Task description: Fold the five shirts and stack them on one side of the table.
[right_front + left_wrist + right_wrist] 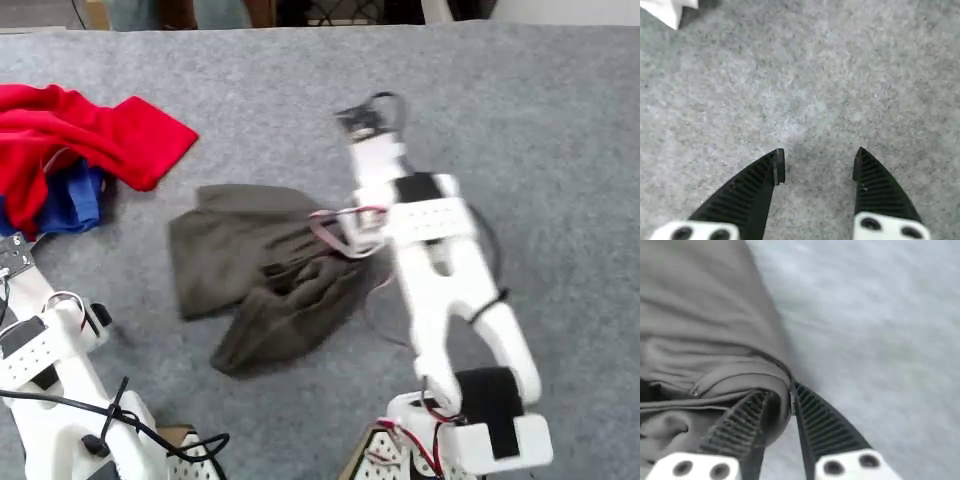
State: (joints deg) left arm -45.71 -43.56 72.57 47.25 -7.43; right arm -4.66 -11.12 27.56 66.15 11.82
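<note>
From my station I see the crumpled olive-grey shirt (265, 275) of soft fabric lying near the middle of the grey felt-covered table (520, 110), bunched into loose folds rather than spread flat. The right arm (440, 270), white plastic with black bands, stretches from its base at the near edge of the table towards that shirt's edge on its own side. On its wrist camera the right gripper (786, 392) has its black ribbed fingers drawn close together, with a rolled hem of the olive-grey shirt pinched between them; the rest of the cloth spreads away to one side and bare grey felt lies to the other.

At the far left of the table the bright red shirt (90, 135) sits in a rumpled heap, one flap reaching towards the olive-grey shirt but well apart from it. The blue shirt (72, 200) peeks out from under the red one, touching it.

The left arm (50, 370) sits at the near left corner, just beside the red and blue heap. The left gripper (817, 160) is spread wide above bare felt, nothing between its fingers. A white scrap (667, 9) shows at the edge of that wrist camera; I cannot tell whether it is cloth or part of the rig.
</note>
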